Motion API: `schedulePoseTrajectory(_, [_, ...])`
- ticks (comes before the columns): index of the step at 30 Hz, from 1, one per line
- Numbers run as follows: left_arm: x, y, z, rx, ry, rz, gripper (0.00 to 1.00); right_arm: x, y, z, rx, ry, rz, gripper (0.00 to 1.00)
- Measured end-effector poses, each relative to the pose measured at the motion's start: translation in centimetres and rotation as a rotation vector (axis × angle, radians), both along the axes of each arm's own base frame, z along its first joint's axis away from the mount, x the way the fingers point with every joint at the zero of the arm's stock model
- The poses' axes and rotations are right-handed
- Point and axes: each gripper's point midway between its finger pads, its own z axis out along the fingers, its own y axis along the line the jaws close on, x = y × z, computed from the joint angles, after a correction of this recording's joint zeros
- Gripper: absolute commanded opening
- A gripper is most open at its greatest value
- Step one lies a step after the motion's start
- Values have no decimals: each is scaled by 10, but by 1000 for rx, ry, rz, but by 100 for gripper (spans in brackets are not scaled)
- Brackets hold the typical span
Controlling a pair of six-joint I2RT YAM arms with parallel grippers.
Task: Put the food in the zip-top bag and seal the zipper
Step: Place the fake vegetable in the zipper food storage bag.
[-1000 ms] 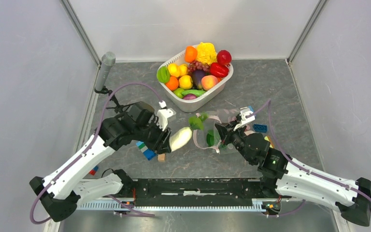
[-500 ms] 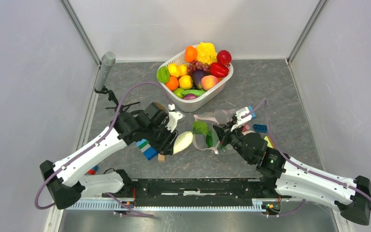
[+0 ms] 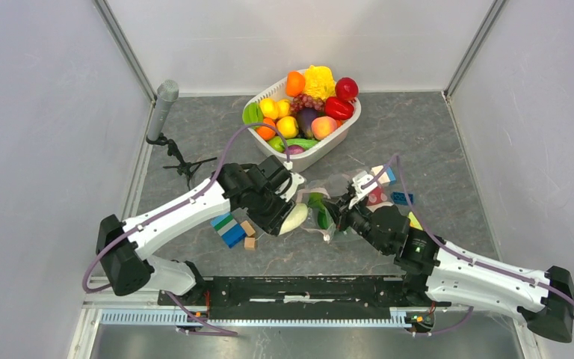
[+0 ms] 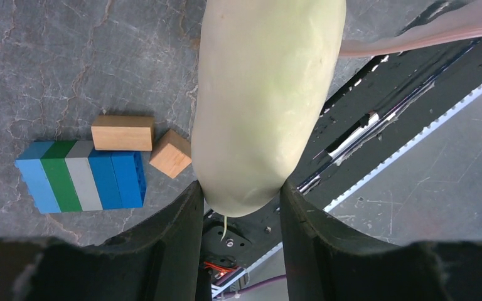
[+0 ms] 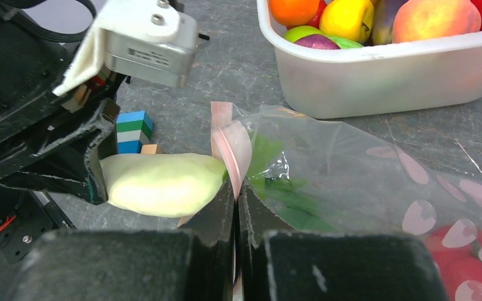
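My left gripper [image 3: 288, 218] [image 4: 241, 195] is shut on a pale white-green radish [image 4: 263, 100] [image 5: 163, 183] [image 3: 296, 218]. Its green leaves [image 5: 276, 182] sit inside the mouth of the clear zip-top bag [image 5: 358, 169] [image 3: 344, 196]. My right gripper [image 5: 236, 188] [image 3: 330, 217] is shut on the bag's pale pink zipper strip [image 5: 233, 147], holding the mouth up. Something red [image 5: 461, 260] lies in the bag. More food [image 3: 304, 112] fills the white basket [image 3: 310, 158] [image 5: 383, 75] behind the bag.
A blue, green and grey block stack [image 4: 81, 175] [image 3: 226, 228] and two tan wooden blocks [image 4: 123, 132] [image 4: 171, 153] lie left of the radish. A blue brick [image 3: 402, 198] lies right of the bag. A microphone on a small tripod [image 3: 166, 101] stands at the far left.
My left arm has carried the radish rightward, leaves first, into the bag's mouth. My right gripper has kept its hold on the pink strip and shifted slightly left.
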Motion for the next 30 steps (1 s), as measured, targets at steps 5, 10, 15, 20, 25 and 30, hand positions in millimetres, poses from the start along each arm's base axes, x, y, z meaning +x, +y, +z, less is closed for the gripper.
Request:
schedulePoseTrajectory(5, [2,-6,1,12,-13,-2,4,-4,6,-1,-26,-9,29,5])
schedulePoseTrajectory(10, [12,-17,12,-16,-42,6,6,-12,17,-2,-45,-13,90,5])
schedulePoseTrajectory(15, [15,-28,9,-8,-35,-8,10,-18,23,-5,-49,-7,132,5])
schedulePoseTrajectory(20, [18,-40,10,-31,-39,-19,21,-21,25,-5,-47,-4,147,5])
schedulePoseTrajectory(25, [21,-63,18,-134,-49,-25,43,-22,23,-1,9,-6,139,6])
schedulePoseTrajectory(30, [25,-81,24,-224,-67,-34,68,-20,10,1,83,1,82,6])
